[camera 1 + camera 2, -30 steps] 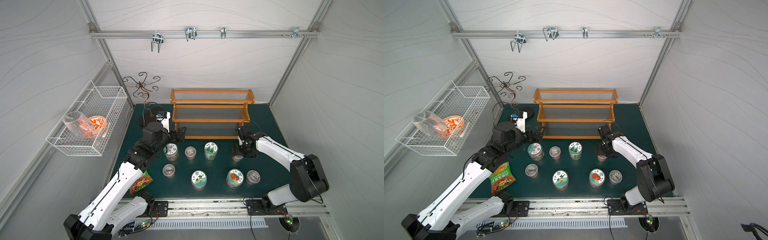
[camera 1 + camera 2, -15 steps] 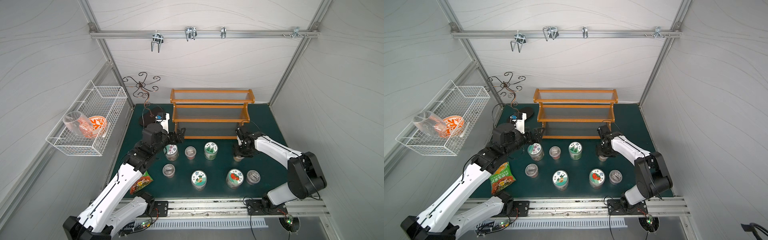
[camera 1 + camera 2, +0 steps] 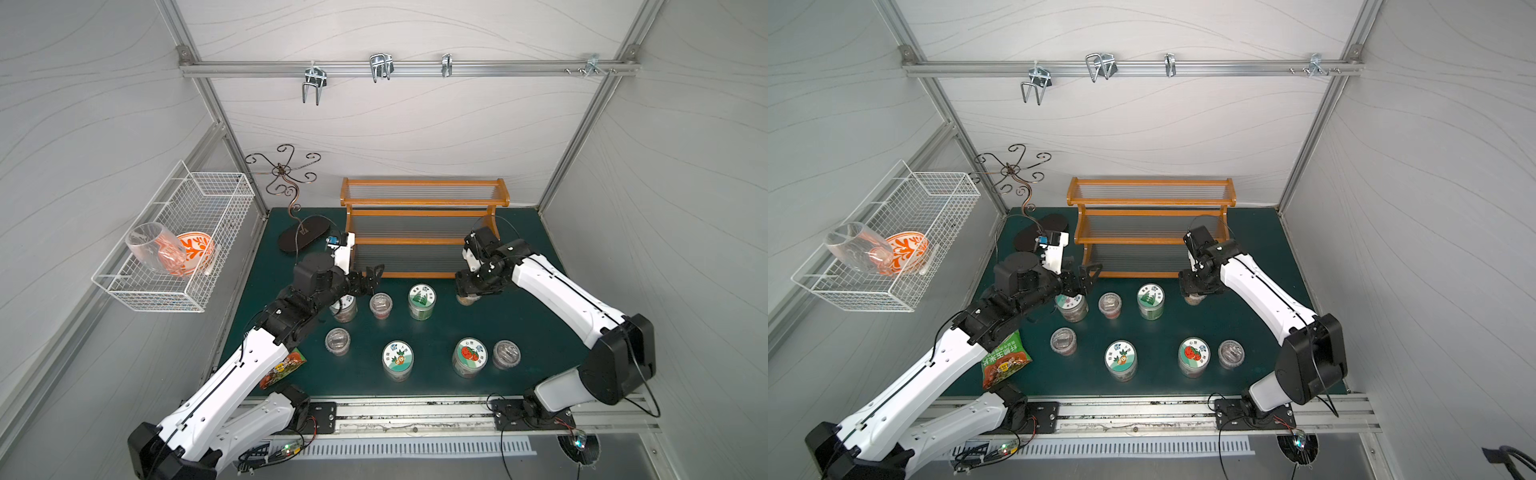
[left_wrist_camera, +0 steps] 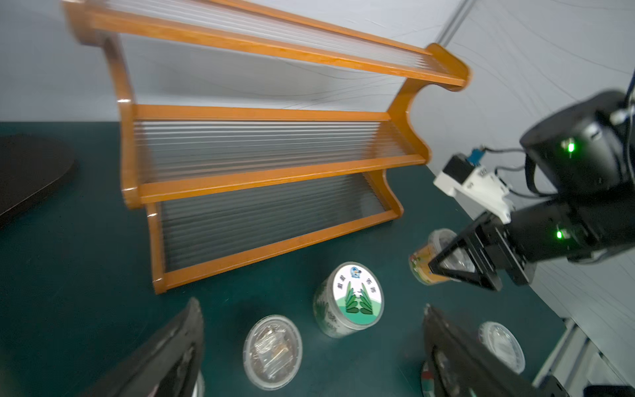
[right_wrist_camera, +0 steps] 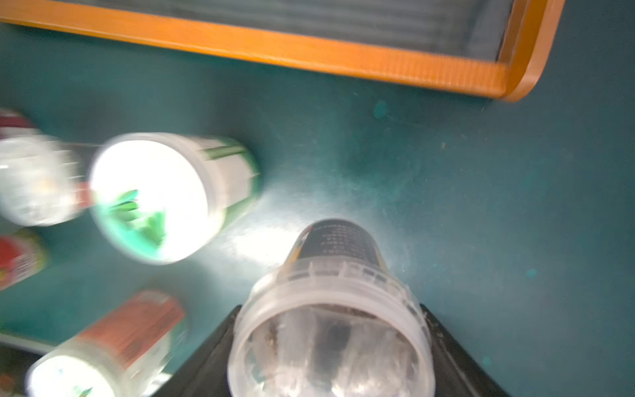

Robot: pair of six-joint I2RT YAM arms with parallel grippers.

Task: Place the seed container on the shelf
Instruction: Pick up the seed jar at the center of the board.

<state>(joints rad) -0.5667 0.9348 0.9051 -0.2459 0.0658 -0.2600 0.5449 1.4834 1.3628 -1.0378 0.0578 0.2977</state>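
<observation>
Both arms are showing glossy white shells over black joint housings, the left arm (image 3: 232,374) and the right arm (image 3: 557,297) alike. Just in front of the shelf (image 3: 419,274), thin black cables are looping off each wrist, and a white camera block (image 3: 344,251) is carrying a blue plug. Green lights (image 4: 568,147) are glowing on the right arm's black wrist. The left gripper (image 3: 372,277) and right gripper (image 3: 468,291) are showing matte black, triangular fingers.

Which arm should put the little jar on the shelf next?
The right arm. The right gripper is closed around the seed container, close to the shelf. The left gripper is open and empty.
</observation>
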